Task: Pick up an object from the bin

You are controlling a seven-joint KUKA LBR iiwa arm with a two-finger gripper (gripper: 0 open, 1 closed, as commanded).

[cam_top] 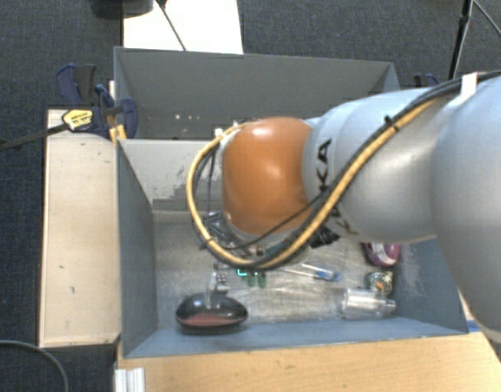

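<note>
Progress is slight, as far as I can judge: my end effector (221,282) hangs low inside the grey bin (140,235), just under my orange wrist cover (263,174). I cannot tell whether it is spread or pressed together, because the cover and the looped cables hide most of it. Nothing visible is gripped in it, so I take the grasp and the lift out of the bin to be what is left. The thing nearest me is a dark oval object (211,312), lying flat on the bin floor close to the front wall, toward the view's left. It sits just below my end effector in the view, though I cannot tell whether I touch it. It looks smooth and rounded, glossy black on top with a reddish band along its lower edge, rather like a computer mouse, so its curved shell may be slippery to pinch. Further toward the view's right lies a thin clear stick with a blue end (317,274). Beyond that, a clear plastic cup (366,303) lies on its side near the front wall, with a small golden-brown piece (379,282) just behind it. A purple round thing (383,254) sits partly under my arm.
</note>
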